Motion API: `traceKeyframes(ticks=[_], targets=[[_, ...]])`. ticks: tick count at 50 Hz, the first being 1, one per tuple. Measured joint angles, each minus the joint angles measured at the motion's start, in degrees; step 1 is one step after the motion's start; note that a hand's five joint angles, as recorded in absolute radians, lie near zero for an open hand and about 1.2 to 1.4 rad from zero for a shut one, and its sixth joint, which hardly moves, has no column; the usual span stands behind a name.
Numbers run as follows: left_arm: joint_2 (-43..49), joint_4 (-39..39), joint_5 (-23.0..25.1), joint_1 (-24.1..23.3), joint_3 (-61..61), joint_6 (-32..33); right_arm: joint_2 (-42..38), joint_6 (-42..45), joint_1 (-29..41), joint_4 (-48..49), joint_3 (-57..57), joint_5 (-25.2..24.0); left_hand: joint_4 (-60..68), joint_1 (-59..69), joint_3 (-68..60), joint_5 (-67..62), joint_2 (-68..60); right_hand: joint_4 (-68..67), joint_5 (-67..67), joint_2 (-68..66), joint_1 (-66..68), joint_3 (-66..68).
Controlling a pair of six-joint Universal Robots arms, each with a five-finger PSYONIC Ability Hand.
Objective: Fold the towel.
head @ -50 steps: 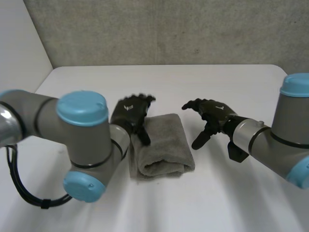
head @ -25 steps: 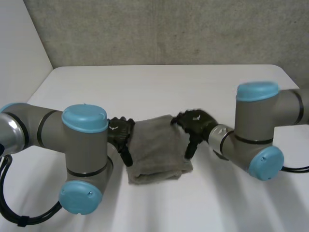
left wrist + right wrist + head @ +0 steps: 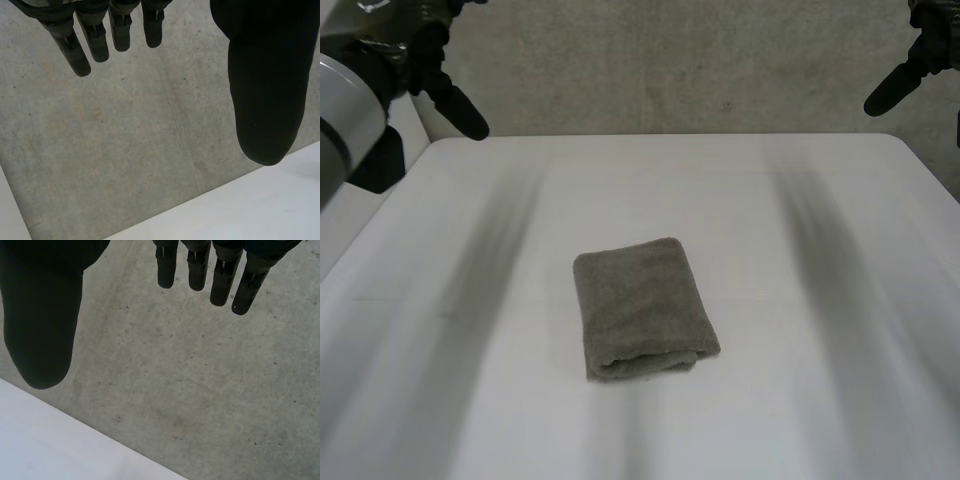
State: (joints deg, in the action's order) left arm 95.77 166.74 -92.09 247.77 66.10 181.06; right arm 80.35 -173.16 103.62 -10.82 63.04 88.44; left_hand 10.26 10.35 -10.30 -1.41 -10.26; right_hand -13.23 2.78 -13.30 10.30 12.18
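Fingers [image 3: 82, 50] of the left hand [image 3: 425, 50] hang straight and spread, the thumb [image 3: 265, 90] set wide from them, holding nothing; the right hand [image 3: 932, 40] mirrors it, fingers [image 3: 220, 275] straight and parted with the thumb [image 3: 42, 315] well off to the side, also empty. Both hands are raised high and well apart from the towel [image 3: 642, 305], the left one beyond its far left corner and the right one beyond its far right corner, each facing the concrete wall [image 3: 125, 150] behind the towel. The grey towel lies alone on the white table [image 3: 800, 200] as a compact folded rectangle, its rounded, layered fold along the near edge and that edge a little uneven. The folding looks complete or very nearly so, and the step in hand appears to be clearing the arms away. Done well, that means keeping the hands slack and high so that nothing brushes or drags the towel. If the bundle needs tidying, flat fingers lowered evenly from both sides of the towel onto its top layer would be the safer approach.
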Motion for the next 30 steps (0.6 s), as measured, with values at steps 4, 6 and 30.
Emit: traceKeyframes(ticks=[4,6,30], targets=[[-0.92,-0.92,1.0,0.51,0.04,-0.36,0.14,0.22,0.1,-1.15,0.02,-0.53,-0.23,-0.1,0.27,0.0,0.23,0.0,0.0,0.0,0.0,0.0],[-1.36,-1.14,1.27,0.41,0.27,-0.89,0.08,0.39,0.25,-1.66,0.4,-1.39,-0.26,-0.11,0.27,0.0,0.26,0.0,0.0,0.0,0.0,0.0],[-1.1,-0.43,1.63,-0.29,4.06,-2.92,0.01,0.99,0.51,-2.69,4.2,-10.25,-0.69,-0.49,0.76,0.0,0.77,0.0,0.0,0.0,0.0,0.0]])
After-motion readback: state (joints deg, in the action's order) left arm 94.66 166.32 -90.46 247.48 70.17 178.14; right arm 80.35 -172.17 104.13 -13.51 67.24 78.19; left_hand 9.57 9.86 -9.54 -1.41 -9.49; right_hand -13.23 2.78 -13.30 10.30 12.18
